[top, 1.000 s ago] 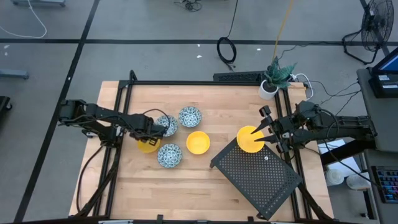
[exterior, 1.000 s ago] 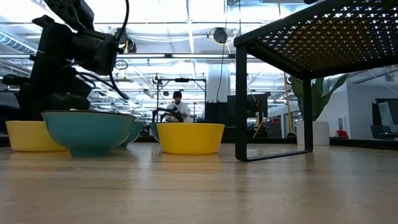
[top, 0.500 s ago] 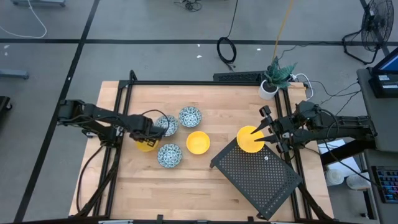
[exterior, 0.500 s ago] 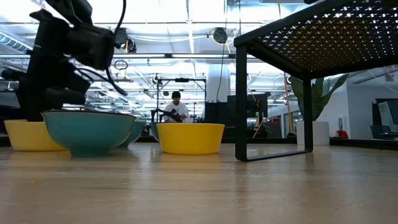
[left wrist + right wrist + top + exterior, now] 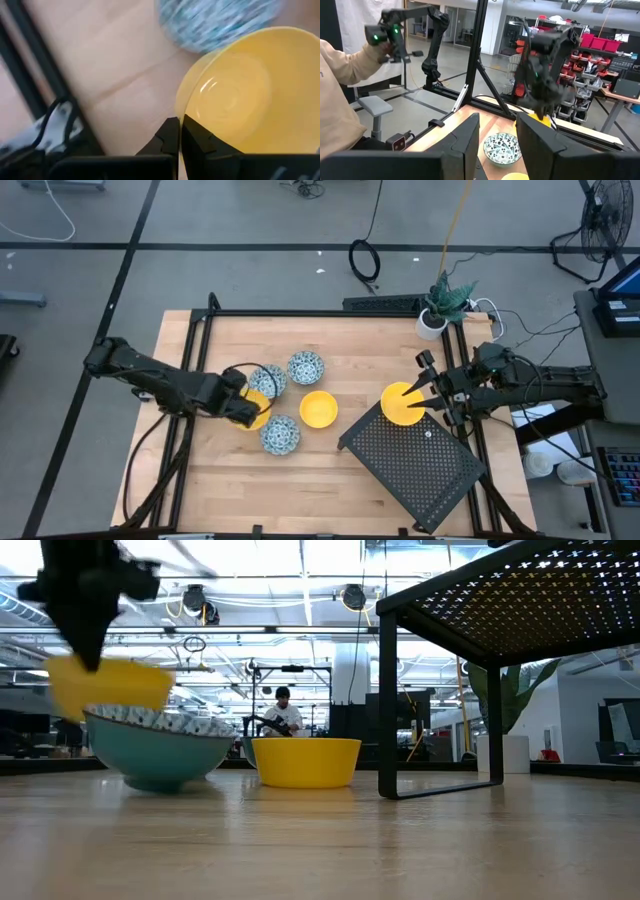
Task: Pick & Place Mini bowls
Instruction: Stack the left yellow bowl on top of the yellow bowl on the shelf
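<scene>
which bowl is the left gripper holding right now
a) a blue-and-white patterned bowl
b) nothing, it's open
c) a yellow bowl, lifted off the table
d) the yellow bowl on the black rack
c: the left gripper is pinched on the rim of a yellow bowl, which the low view shows raised above the patterned bowl and clear of the table.

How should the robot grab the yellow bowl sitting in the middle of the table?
Probably by its rim. The yellow bowl sits upright and open, with a thin edge, so one finger can go inside and one outside, coming down from above. Its side toward the black rack looks free, while patterned bowls crowd the other side.
</scene>
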